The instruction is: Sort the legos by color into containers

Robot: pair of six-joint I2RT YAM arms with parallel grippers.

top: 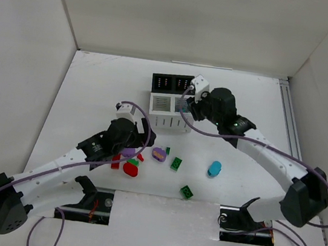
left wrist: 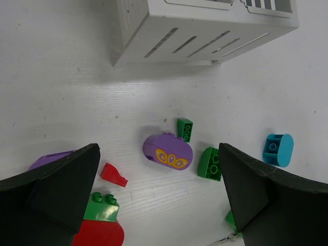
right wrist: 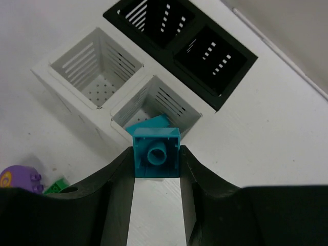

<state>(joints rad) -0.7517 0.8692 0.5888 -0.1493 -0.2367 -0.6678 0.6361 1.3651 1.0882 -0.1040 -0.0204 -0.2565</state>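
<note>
A white counter (top: 95, 89) is carrying the containers (top: 158, 121) at 12 o'clock from the legos (top: 175, 163). Right jaws are pinching a teal brick (right wrist: 156, 154) over a white compartment (right wrist: 171, 102); released off-centre, it risks clipping the rim. Left jaws are gaping above a purple piece (left wrist: 168, 151). Only the right wrist view is showing teal inside.

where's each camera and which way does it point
Top external: above, behind the bases, looking down on the table; left arm, right arm show.
Left wrist: looks down between open left claw at purple lego.
Right wrist: looks past right claw, shut on teal lego, into white bins.
Shared: both wrist views catch that purple lego.
</note>
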